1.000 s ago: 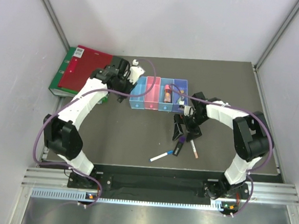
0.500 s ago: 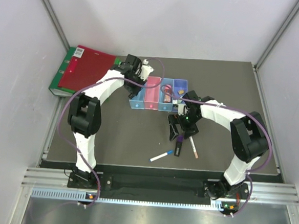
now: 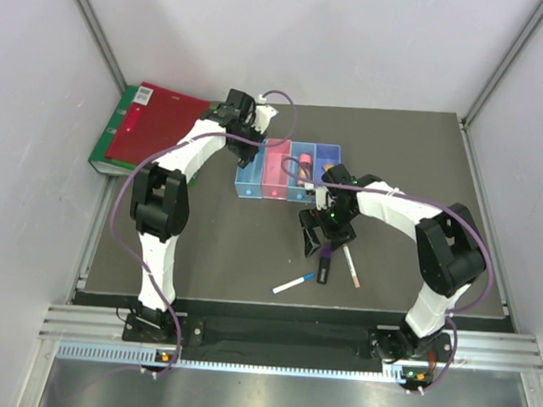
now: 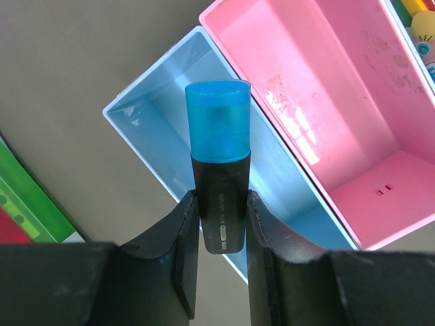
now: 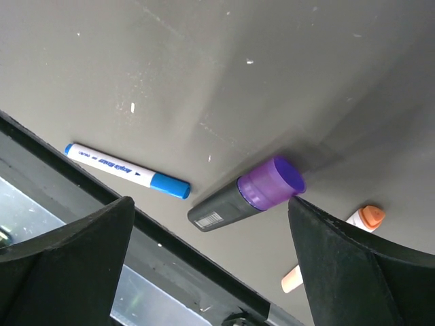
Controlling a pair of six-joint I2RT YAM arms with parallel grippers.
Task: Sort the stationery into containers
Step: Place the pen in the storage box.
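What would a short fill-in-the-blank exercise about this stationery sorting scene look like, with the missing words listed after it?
1. The left pincer grips a black highlighter whose cap is ____.
2. It hangs over the light blue bin, whose only neighbour is the ____ bin.
3. The open right pincer hovers over a lying highlighter whose cap is ____.
4. The red binder lies on a ____ binder.
Missing words: blue; pink; purple; green.
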